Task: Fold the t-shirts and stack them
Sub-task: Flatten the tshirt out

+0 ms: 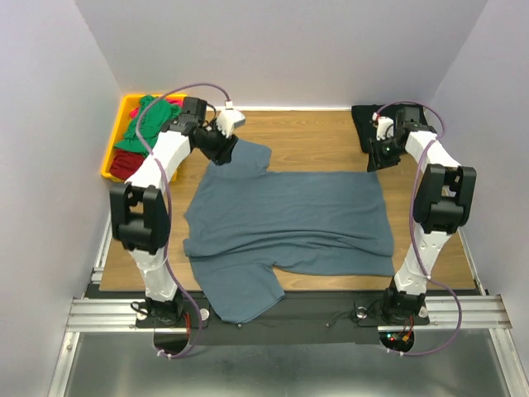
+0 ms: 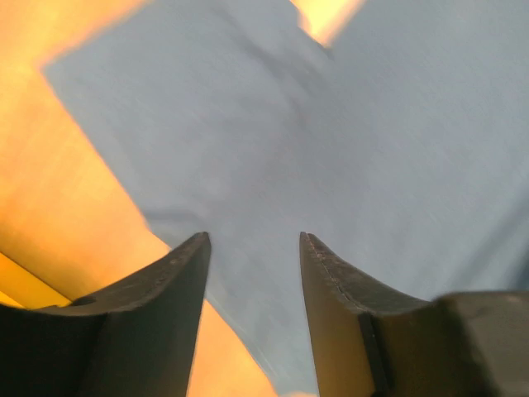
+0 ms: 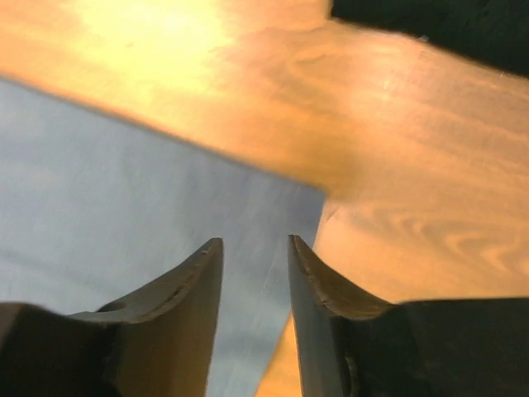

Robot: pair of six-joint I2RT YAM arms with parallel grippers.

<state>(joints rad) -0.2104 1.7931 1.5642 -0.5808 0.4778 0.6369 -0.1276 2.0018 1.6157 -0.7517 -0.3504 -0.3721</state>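
Note:
The slate blue-grey t-shirt (image 1: 289, 219) lies spread flat across the wooden table, one sleeve hanging over the near edge. My left gripper (image 1: 225, 154) is open above its far-left sleeve; the left wrist view shows that sleeve (image 2: 314, 149) under my open left gripper (image 2: 253, 240). My right gripper (image 1: 376, 161) is open above the shirt's far-right corner, which shows in the right wrist view (image 3: 140, 190) below the gripper (image 3: 254, 241). The black t-shirt (image 1: 365, 124) lies folded at the far right. The green t-shirt (image 1: 142, 124) and red t-shirt (image 1: 124, 164) lie in the yellow tray.
The yellow tray (image 1: 109, 162) stands at the table's far-left corner. White walls close in the table on three sides. Bare wood (image 1: 314, 136) shows between the grey shirt and the back wall. A metal rail (image 1: 289, 310) runs along the near edge.

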